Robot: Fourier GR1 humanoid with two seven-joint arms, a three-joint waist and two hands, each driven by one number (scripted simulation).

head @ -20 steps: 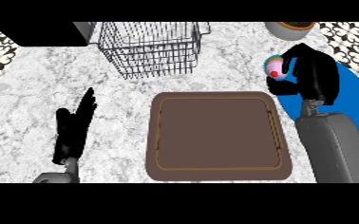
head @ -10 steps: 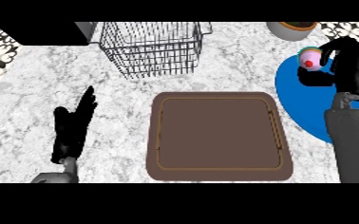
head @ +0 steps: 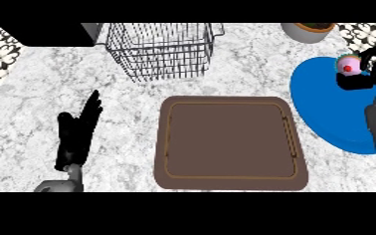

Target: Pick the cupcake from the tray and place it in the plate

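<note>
Change from earlier: the right hand (head: 361, 74) now sits farther toward the right edge than half a second ago, and less of its forearm shows. The cupcake (head: 347, 65) has travelled with it, further over the plate (head: 323, 104). A second ago both were nearer the plate's left rim. The tray, basket and left hand lie where they were.

Cupcake: pink-topped with a red dot, seen at the upper right, over the upper part of the blue plate. It touches the right hand's dark fingers, which lie to its right and just below it.

Right hand: mostly cut off by the right edge. Its fingers curl against the cupcake and hold it. Whether the cupcake rests on the plate or hangs above it cannot be told.

Plate: round and blue, at the right, just beside the tray's right side.

Tray (head: 231, 142): brown, rectangular with rounded corners, at centre, nothing on it.

Left hand (head: 76, 134): at lower left, resting, fingers straight and pointing up, holding nothing, well apart from the tray.

Basket (head: 163, 47): wire, at top centre, above the tray.

Bowl (head: 309, 31): grey with an orange rim, at the top right, above the plate.

Counter (head: 110, 89): white and grey marble.
</note>
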